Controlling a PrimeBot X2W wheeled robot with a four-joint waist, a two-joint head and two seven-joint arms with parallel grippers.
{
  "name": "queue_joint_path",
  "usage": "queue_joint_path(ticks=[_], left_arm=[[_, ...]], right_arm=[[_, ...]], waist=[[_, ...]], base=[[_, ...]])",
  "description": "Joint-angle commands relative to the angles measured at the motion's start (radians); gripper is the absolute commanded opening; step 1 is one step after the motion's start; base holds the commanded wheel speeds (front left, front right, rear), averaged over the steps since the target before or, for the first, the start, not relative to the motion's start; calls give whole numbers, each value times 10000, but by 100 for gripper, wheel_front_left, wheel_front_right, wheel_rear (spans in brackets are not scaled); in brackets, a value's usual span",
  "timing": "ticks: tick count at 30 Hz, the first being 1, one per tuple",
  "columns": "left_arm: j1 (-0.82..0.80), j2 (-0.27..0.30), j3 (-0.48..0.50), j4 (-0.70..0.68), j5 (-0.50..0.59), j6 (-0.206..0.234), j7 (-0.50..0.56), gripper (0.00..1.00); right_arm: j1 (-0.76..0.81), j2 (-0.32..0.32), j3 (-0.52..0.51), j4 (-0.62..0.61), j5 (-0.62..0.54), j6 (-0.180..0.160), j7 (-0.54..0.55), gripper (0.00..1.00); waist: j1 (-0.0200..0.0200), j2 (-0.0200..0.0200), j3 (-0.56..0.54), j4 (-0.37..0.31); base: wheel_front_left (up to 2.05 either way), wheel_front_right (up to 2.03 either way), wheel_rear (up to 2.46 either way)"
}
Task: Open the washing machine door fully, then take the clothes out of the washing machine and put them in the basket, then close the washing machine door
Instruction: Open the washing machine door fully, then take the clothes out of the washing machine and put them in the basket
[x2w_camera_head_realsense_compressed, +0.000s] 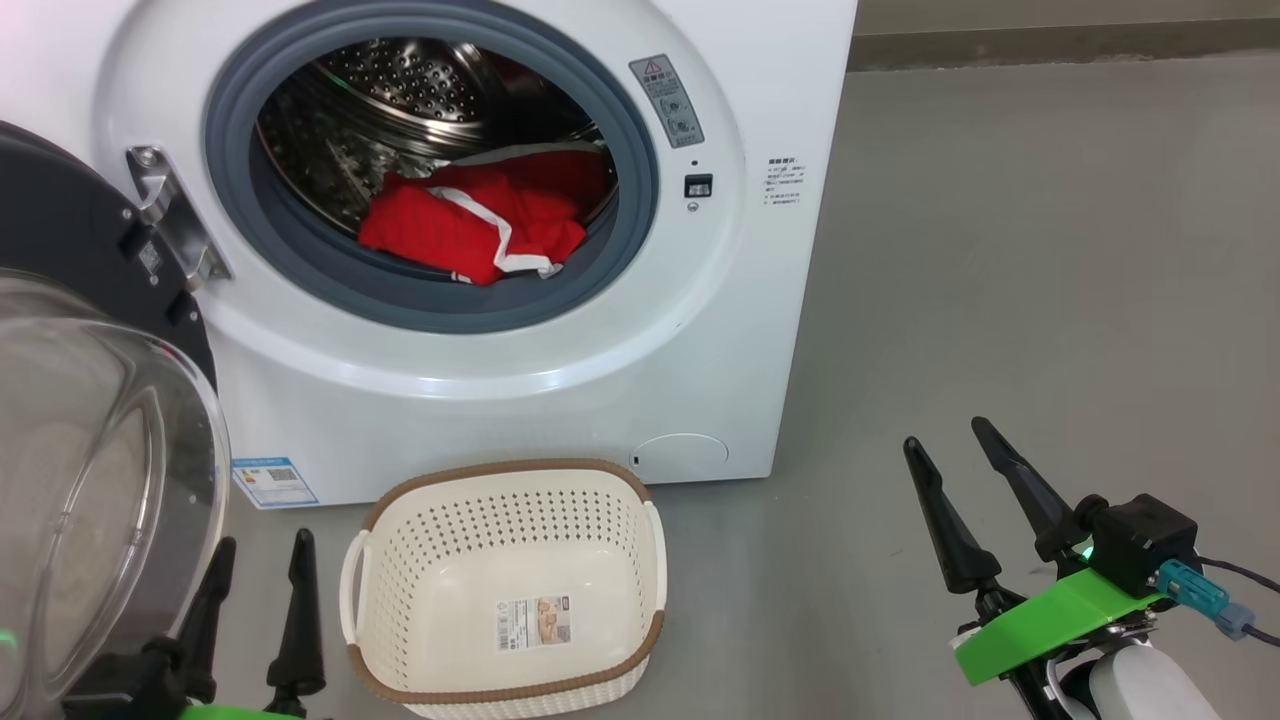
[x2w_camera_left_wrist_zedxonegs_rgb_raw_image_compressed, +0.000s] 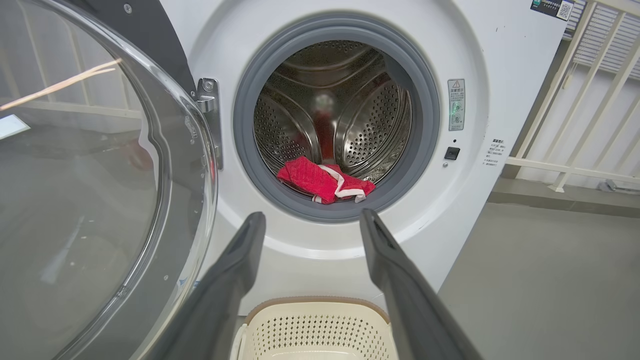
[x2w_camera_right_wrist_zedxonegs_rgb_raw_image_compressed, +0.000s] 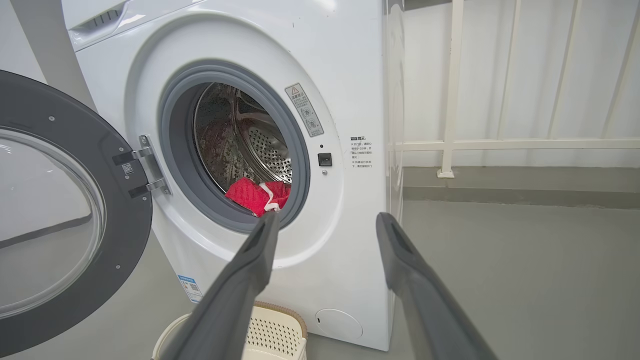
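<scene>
**Door wide open, red garment waiting in the drum**

The large round glossy black door (x2w_camera_head_realsense_compressed: 100, 450) with its clear glass bowl hangs open at the left of the big white front-loading washing machine (x2w_camera_head_realsense_compressed: 700, 330). The bright red garment (x2w_camera_head_realsense_compressed: 470, 225) with white trim lies crumpled at the steel drum's front, against the grey rubber ring. Below on the floor sits the cream perforated plastic basket (x2w_camera_head_realsense_compressed: 480, 540). The left gripper (x2w_camera_head_realsense_compressed: 264, 540) and the right gripper (x2w_camera_head_realsense_compressed: 947, 435) both hover with fingers spread, holding nothing.
</scene>
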Motion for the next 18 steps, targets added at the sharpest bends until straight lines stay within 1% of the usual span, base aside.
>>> queue_joint_path(ticks=[1,18], left_arm=[[-188,155,443,-191,169,-77,-121,100],[-256,-12,655,43,420,-437,-122,100]], right_arm=[[-98,-54,123,-290,-55,16,-120,100],[-107,-1,96,-275,-74,16,-120,100]], waist=[[0,-1,8,5],[0,-1,31,46]], base=[[0,0,0],[4,-4,0]])
